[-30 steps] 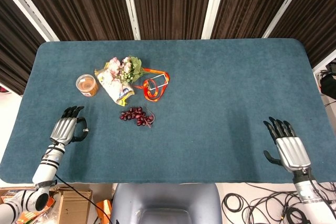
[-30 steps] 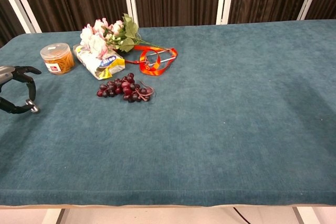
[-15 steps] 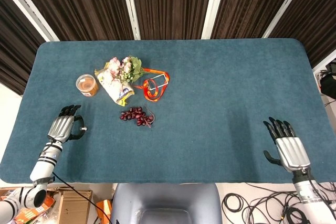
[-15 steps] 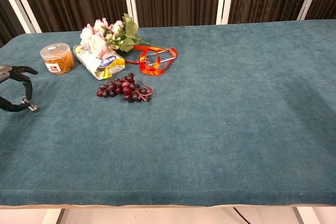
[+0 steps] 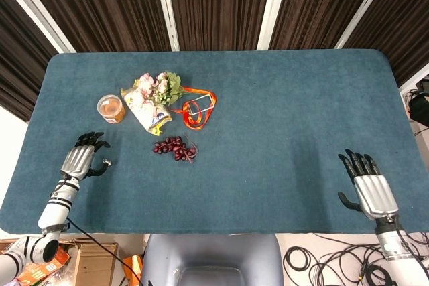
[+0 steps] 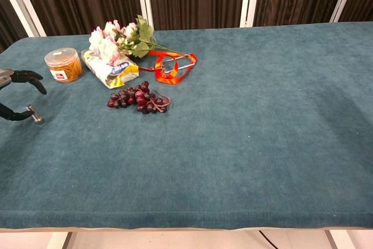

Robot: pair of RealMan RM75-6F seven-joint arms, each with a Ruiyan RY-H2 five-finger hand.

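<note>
Since a second ago the left hand [image 5: 82,159] has moved only slightly over the teal felt-covered table [image 5: 281,118] and its fingers have spread wider, while the right hand [image 5: 369,189] has barely shifted. In the head view the left hand lies over the cloth at about eight o'clock of the table, fingers apart, thumb held out to the side, holding nothing; nearest to it, right at its thumb tip, is a small silver metal object, and at its one o'clock stands the round clear plastic tub of orange rubber bands [image 5: 110,108], well apart from the fingertips. Beyond the tub lie a crumpled white and yellow snack packet [image 5: 147,115] with a pink artificial flower bunch [image 5: 161,86] resting on its far end, an orange lanyard with a clear badge holder [image 5: 199,107] just beside them, and a dark red bunch of grapes [image 5: 173,147] at the packet's five o'clock. The right hand hovers at about four o'clock near the table's near-right corner, flat, fingers straight and parted, empty. The chest view leaves the right hand out altogether and shows only the left hand's dark fingertips [image 6: 32,77] and thumb at the left border, raised off the cloth, with the tub [image 6: 64,65] at their one o'clock.
</note>
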